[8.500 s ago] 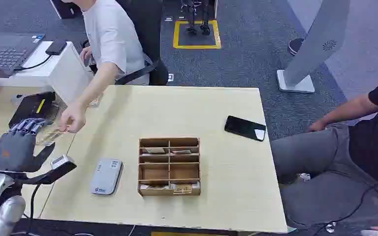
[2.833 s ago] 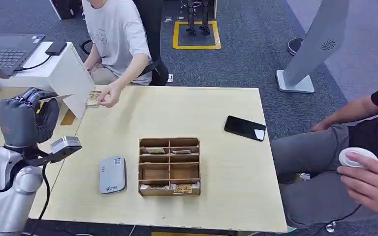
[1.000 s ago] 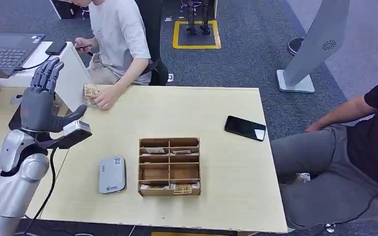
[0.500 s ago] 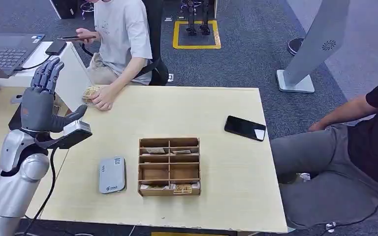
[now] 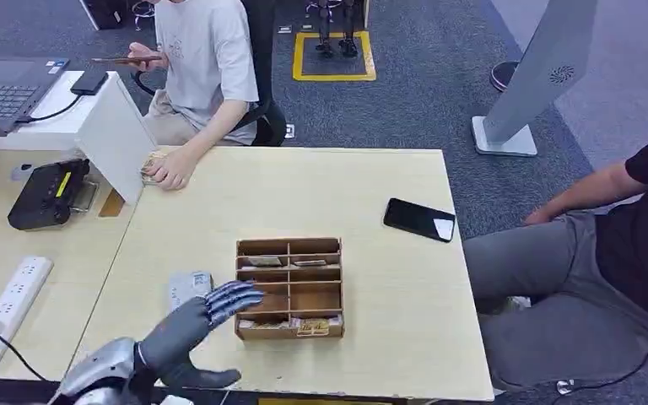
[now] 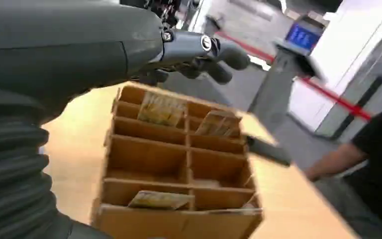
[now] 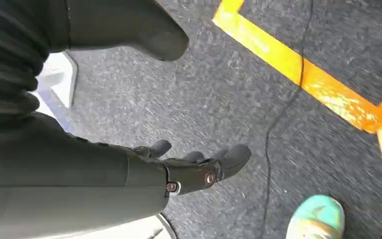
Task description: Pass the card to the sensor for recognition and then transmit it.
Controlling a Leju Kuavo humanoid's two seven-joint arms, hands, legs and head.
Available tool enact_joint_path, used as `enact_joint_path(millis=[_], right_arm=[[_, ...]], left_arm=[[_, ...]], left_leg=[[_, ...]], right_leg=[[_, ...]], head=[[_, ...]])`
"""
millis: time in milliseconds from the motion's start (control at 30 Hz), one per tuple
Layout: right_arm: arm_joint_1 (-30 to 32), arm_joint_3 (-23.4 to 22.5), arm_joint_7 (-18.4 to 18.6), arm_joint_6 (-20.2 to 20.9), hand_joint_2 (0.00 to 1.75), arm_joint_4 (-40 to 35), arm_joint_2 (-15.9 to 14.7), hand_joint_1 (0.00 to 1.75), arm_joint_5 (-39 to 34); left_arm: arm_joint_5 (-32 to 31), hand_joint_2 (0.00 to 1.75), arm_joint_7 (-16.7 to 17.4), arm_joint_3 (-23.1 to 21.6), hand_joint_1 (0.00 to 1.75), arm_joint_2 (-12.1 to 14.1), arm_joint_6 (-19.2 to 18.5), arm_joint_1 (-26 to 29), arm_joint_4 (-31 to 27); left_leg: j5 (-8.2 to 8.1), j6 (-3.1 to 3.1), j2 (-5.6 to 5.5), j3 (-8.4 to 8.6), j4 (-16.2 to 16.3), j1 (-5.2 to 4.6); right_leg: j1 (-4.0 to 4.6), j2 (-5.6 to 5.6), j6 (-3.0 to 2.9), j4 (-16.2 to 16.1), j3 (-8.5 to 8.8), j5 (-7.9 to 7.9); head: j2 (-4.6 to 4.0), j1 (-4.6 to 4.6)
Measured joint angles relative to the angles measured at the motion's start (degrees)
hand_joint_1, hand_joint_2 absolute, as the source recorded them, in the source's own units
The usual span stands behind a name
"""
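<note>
My left hand (image 5: 196,322) hovers low over the table's front edge, fingers spread and holding nothing. It partly covers the grey card sensor (image 5: 187,285) lying flat on the table. Just right of the hand stands the wooden compartment box (image 5: 289,246) with cards in some slots (image 5: 264,261). In the left wrist view my left hand (image 6: 129,45) reaches out above the box (image 6: 179,224), where a card (image 6: 161,108) leans in a far slot. My right hand (image 7: 179,172) hangs open over the carpet.
A seated person rests a hand on a stack of cards (image 5: 153,164) at the table's far left corner, beside a white board (image 5: 114,135). A black phone (image 5: 419,219) lies at the right. A black device (image 5: 46,192) and a power strip (image 5: 8,312) are on the left desk.
My left arm has dropped from its raised spot at the left to low by the front edge, its open hand now over the sensor beside the box.
</note>
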Motion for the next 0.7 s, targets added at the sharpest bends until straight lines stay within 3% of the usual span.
enact_joint_path(millis=[233, 467, 567, 700], right_arm=[[-0.32, -0.48, -0.24, 0.04, 1.75, -0.35, 0.11, 0.0, -0.33], [-0.37, -0.48, -0.24, 0.5, 1.75, -0.44, 0.17, 0.0, -0.33], [-0.33, -0.48, 0.07, 0.57, 1.75, -0.44, 0.17, 0.0, -0.33], [-0.32, -0.52, 0.57, 0.59, 1.75, -0.44, 0.28, 0.0, -0.48]], left_arm=[[2.62, 1.75, -0.35, -2.12, 0.0, 2.29, -0.75, 2.27, -4.3], [1.06, 1.75, -0.68, -2.09, 0.0, 2.4, -1.6, 3.55, -5.33], [-4.14, 1.75, 1.73, -2.1, 0.0, 2.27, 1.05, 3.76, -5.31], [-17.28, 1.75, 8.81, -2.09, 0.0, 0.54, 8.85, 3.36, -4.63]], left_leg=[[0.1, -0.02, -0.13, 0.07, -0.01, 0.04], [0.12, -0.01, -0.19, 0.07, -0.01, 0.03], [0.12, -0.01, -0.19, 0.08, -0.01, 0.03], [0.12, 0.0, -0.2, 0.07, -0.01, 0.02]], right_leg=[[0.01, -0.17, -0.03, 0.01, 0.12, 0.03], [0.01, -0.22, -0.04, 0.02, 0.15, 0.04], [0.01, -0.22, -0.03, 0.01, 0.14, 0.04], [0.01, -0.23, -0.03, 0.01, 0.14, 0.04]], head=[[0.0, 0.02], [0.0, 0.04], [0.0, 0.04], [0.0, 0.04]])
